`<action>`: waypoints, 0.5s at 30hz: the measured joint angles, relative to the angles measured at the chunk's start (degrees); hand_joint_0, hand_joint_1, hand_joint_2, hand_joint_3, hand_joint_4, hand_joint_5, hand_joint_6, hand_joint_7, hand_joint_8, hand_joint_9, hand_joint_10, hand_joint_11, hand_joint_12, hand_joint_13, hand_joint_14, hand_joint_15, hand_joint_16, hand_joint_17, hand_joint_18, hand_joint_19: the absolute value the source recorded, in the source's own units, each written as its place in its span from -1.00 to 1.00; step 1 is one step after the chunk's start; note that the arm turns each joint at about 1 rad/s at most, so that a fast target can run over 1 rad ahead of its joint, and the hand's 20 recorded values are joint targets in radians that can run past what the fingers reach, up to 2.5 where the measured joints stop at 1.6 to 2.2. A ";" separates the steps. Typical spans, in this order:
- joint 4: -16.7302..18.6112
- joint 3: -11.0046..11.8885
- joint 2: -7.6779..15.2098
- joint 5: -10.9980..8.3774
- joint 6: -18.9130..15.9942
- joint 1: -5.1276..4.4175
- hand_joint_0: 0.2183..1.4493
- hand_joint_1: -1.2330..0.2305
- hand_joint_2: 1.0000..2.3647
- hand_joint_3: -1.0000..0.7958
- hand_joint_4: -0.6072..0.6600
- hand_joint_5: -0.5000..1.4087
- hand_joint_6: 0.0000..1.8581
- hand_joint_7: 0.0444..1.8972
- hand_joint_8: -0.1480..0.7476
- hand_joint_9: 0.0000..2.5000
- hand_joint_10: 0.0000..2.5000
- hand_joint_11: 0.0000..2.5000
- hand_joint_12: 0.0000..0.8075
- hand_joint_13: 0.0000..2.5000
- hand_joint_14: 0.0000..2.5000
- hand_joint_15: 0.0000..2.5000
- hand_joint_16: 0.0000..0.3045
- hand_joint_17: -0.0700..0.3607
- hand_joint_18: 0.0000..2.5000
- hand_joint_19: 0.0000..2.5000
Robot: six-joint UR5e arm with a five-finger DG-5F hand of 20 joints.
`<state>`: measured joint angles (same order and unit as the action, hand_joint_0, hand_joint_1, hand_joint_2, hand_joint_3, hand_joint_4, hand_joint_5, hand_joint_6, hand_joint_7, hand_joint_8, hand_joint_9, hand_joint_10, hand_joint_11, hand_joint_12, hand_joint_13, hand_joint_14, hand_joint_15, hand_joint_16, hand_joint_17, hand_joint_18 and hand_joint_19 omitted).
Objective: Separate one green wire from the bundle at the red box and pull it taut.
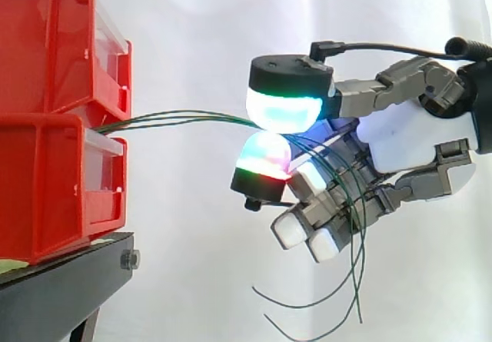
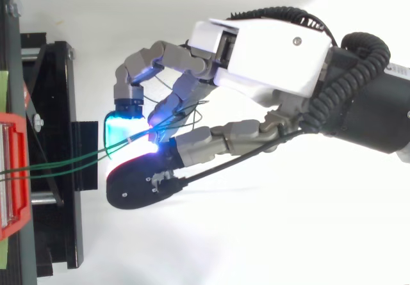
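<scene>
Pinching green wires [image 1: 184,116] off the red bins [image 1: 46,165], curled fingers [image 1: 284,107]; loose ends [image 1: 355,273] dangling in side view.

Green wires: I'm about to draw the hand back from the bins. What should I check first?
1. Anchoring: ok, the green wires emerge between the two red bins.
2. Grip: ok, the hand pinches them between two glowing pads.
3. One wire singled out: cannot tell, several strands run into the pinch together.
4. Tension: not ok, the strands bow between bins and hand.
5. Loose ends free: not ok, they drape across the lower fingers.
</scene>
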<state>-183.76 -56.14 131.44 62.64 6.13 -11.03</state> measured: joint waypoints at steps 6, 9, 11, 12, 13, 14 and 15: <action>-0.01 -0.02 -0.01 0.01 0.04 0.00 -0.48 -0.09 -1.00 -0.42 0.32 -0.65 -0.03 0.18 0.15 -0.11 -0.98 -0.43 0.08 -0.24 -0.98 -0.58 -0.59 -0.02 -0.35 -0.50; -0.02 -0.02 0.02 0.07 0.07 0.01 -0.39 -0.14 -0.98 -0.25 0.30 -0.64 -0.03 0.22 0.13 -0.10 -0.98 -0.43 0.05 -0.24 -0.98 -0.58 -0.60 -0.04 -0.36 -0.49; -0.01 -0.02 0.03 0.10 0.09 0.02 -0.38 -0.19 -0.97 -0.17 0.29 -0.64 -0.03 0.24 0.13 -0.09 -0.98 -0.42 0.06 -0.23 -0.98 -0.58 -0.60 -0.04 -0.35 -0.50; -0.02 -0.02 0.03 0.11 0.10 0.03 -0.38 -0.22 -0.97 -0.13 0.28 -0.64 -0.03 0.24 0.14 -0.09 -0.98 -0.42 0.06 -0.23 -0.98 -0.58 -0.60 -0.05 -0.35 -0.49; -0.02 -0.02 0.02 0.12 0.10 0.03 -0.38 -0.22 -0.97 -0.12 0.28 -0.64 -0.03 0.25 0.14 -0.09 -0.98 -0.42 0.06 -0.23 -0.98 -0.58 -0.61 -0.05 -0.35 -0.49; -0.01 -0.03 0.00 0.13 0.11 0.04 -0.37 -0.26 -0.97 -0.08 0.23 -0.64 -0.02 0.25 0.14 -0.09 -0.98 -0.42 0.05 -0.22 -0.98 -0.58 -0.61 -0.05 -0.35 -0.50; -0.02 -0.05 0.00 0.13 0.11 0.04 -0.37 -0.26 -0.97 -0.07 0.22 -0.64 -0.02 0.25 0.14 -0.09 -0.98 -0.42 0.05 -0.22 -0.98 -0.58 -0.61 -0.05 -0.35 -0.50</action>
<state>-183.78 -56.19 131.44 62.77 6.24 -10.99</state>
